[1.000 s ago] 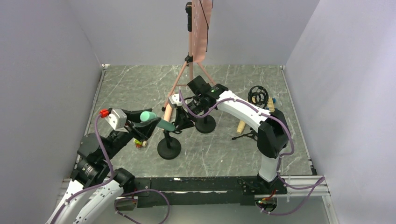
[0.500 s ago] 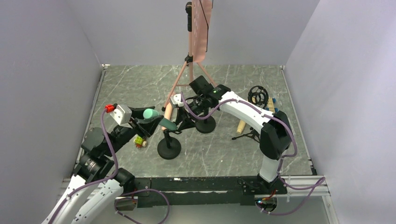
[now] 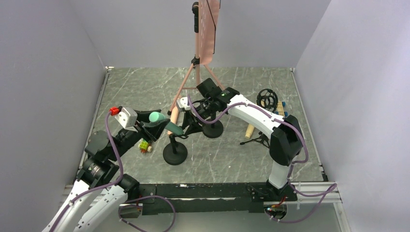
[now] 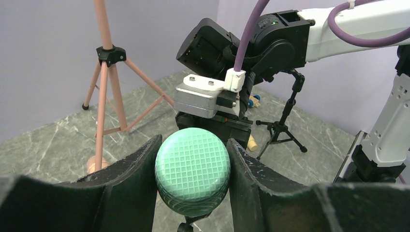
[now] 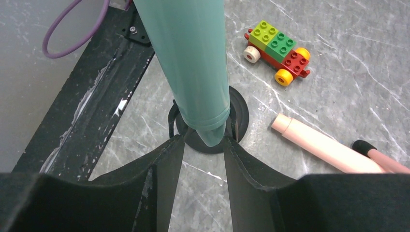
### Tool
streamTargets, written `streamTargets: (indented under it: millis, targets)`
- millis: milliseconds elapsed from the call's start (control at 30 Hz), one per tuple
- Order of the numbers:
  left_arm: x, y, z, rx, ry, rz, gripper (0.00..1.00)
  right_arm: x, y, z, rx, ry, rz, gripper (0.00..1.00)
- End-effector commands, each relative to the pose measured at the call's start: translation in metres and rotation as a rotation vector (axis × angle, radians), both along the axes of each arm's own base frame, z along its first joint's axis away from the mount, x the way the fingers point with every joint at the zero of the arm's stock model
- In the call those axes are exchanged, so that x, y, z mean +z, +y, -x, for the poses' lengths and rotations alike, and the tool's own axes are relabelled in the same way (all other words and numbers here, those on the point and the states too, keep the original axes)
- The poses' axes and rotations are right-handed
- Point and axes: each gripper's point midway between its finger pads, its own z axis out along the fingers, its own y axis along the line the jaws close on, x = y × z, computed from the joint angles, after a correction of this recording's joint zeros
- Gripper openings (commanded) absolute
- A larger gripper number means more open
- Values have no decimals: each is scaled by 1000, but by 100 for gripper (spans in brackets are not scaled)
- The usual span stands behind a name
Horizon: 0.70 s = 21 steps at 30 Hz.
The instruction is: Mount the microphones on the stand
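Gripping green microphone (image 4: 192,169) head, left fingers (image 4: 130,179); right wrist view reveals its tail between right fingers (image 5: 159,179), grasp unclear

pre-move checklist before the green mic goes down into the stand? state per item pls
1. Left grip: ok. The head of the green microphone sits squeezed between the fingers of the left gripper.
2. Alignment: ok. In the right wrist view, the mic's tail points down at the stand base.
3. Seated: not ok. The tail's tip shows bare above the base.
4. Right side: cannot tell. The right gripper flanks the tail tip; contact is unclear.
5. Clutter: ok. The Lego car and the pink microphone lie beside the base, apart from it.
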Motion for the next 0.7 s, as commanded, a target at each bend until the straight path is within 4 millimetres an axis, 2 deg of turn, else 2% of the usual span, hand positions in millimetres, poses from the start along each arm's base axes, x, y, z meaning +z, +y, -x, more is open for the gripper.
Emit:
streamTargets:
  millis: [0,667]
  targets:
    - [-11,-2,-5,-1,22,-36,0,1,-3,8,15,3,3,50]
    - [-35,-11,-12,-23,69,-45,0,-5,-1,12,31,26,6,54]
